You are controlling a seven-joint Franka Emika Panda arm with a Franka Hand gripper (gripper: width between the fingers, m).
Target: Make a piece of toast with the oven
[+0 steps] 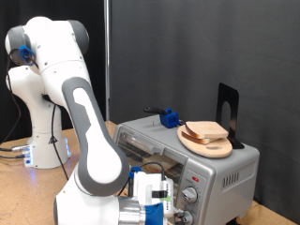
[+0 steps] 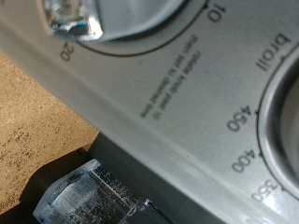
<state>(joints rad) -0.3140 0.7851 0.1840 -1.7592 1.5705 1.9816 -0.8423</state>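
Two knobs [image 1: 192, 196] sit on the toaster oven's [image 1: 221, 172] control panel, and your gripper [image 1: 157, 199] is pressed up close to them at the exterior view's bottom. Whether its fingers are wide or narrow you cannot tell; the wrist view shows only one clear fingertip [image 2: 89, 194] beside the dial markings [image 2: 235, 119].

Item: slice of bread [image 1: 207, 131], resting on a wooden board [image 1: 204, 144] on the oven's roof, well apart from the gripper.

Risk: a fingertip slipping off a knob, or overturning it. A hard push could shift the oven and shake the board.
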